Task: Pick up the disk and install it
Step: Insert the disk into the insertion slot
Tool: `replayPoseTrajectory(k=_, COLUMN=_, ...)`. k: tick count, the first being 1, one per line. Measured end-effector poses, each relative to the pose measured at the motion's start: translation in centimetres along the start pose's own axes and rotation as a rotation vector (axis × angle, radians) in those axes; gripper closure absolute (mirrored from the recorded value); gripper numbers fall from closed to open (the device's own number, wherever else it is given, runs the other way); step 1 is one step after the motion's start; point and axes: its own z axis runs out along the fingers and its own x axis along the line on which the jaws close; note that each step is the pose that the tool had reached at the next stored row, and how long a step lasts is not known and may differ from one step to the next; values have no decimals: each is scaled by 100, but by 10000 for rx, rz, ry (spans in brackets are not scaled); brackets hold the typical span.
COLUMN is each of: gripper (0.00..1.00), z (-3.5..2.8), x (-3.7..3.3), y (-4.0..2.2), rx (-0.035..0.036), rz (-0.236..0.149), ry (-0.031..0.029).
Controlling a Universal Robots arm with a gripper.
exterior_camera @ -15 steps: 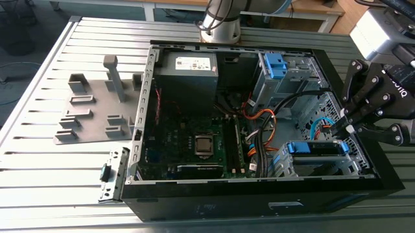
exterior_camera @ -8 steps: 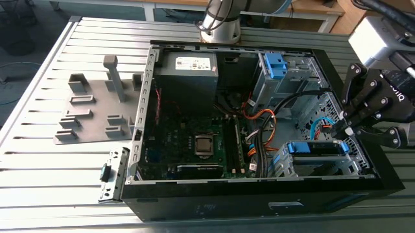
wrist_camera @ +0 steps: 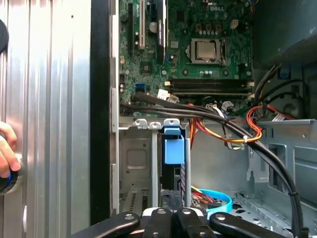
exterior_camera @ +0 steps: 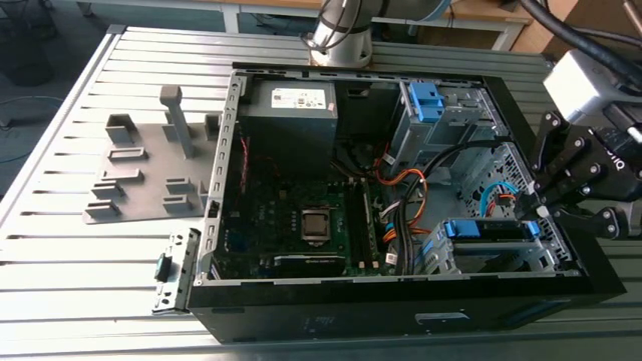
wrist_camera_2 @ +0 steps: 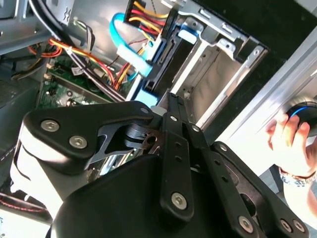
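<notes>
The claw is partly cut by the exterior view's right edge, and whether it meets the disk is too small to tell. The disk is mostly sunk in its cage, label hidden. In both wrist views the claw's black body covers the near part of the case. A hand is cut by the picture's edge in both wrist views, and the dark round thing under it is mostly covered. The print on the grey box is too small to read.

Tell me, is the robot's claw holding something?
It seems not: the black gripper is shut beside the flat silver-grey metal disk with a blue plastic frame.
</notes>
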Motion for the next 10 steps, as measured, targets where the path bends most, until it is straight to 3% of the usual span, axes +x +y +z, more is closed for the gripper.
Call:
replayPoseTrajectory(k=5, gripper=89, z=63, x=1, y=-89, rx=-6, rz=0, ry=0)
replayPoseTrajectory(k=10, gripper=89, z=71, x=0, y=-129, rx=-6, rz=0, ry=0)
